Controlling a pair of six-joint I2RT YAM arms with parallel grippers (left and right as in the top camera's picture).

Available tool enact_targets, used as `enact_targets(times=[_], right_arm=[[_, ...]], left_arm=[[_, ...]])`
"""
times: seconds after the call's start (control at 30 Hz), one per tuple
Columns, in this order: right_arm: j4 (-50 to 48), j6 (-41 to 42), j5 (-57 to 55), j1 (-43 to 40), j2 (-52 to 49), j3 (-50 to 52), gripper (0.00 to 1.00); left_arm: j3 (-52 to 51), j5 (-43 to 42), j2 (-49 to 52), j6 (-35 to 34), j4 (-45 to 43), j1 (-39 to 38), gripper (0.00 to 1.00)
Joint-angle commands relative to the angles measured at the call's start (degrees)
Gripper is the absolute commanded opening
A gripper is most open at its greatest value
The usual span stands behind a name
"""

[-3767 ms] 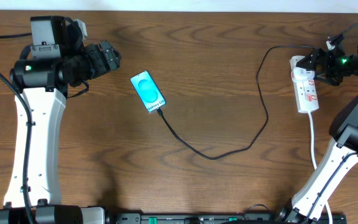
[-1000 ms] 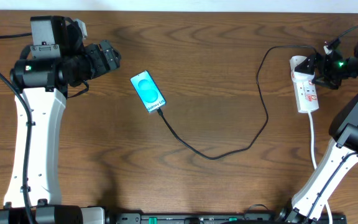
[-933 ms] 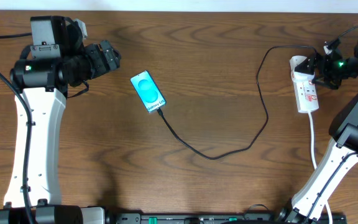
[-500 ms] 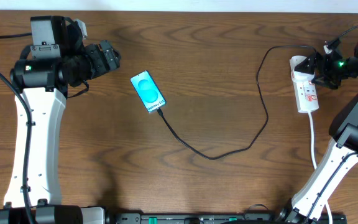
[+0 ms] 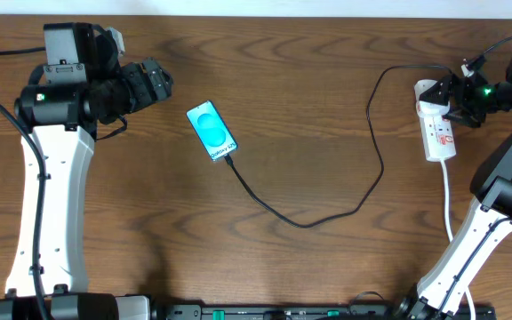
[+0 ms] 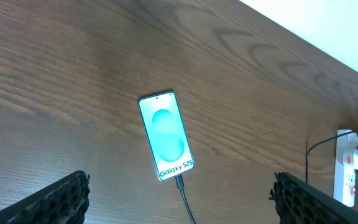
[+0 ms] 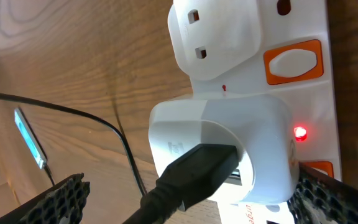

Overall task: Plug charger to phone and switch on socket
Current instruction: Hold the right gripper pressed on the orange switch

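The right gripper [image 5: 457,101], jaws spread wide, grasping nothing, hovers at the upper right of the overhead view over the elongated white power strip [image 5: 440,138], whose long axis runs top to bottom. A red lamp [image 7: 300,132] glows beside the white plug adaptor [image 7: 222,127], so power seems on; any press should land squarely on the orange switch [image 7: 312,167] without nudging the plug. Left of centre, the cyan-screened smartphone [image 5: 212,131] lies diagonally, lettered end lower right, where the thin black charger cable [image 7: 194,171] enters; the left gripper [image 5: 154,82] hangs open at upper left.
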State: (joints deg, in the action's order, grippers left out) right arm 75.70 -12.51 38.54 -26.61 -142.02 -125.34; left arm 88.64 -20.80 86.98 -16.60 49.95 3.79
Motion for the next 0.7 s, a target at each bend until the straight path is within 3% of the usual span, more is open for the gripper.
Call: enact_targets(times=[0.0, 0.67], right_arm=[[1.1, 0.9, 3.9, 2.0, -1.6, 1.9, 0.99], [2.4, 1.4, 4.3, 1.9, -1.6, -1.0, 0.99]], left_arm=[[0.5, 0.5, -0.1, 0.5, 0.2, 0.0, 0.94], [0.5, 0.6, -0.1, 0.5, 0.2, 0.0, 0.94]])
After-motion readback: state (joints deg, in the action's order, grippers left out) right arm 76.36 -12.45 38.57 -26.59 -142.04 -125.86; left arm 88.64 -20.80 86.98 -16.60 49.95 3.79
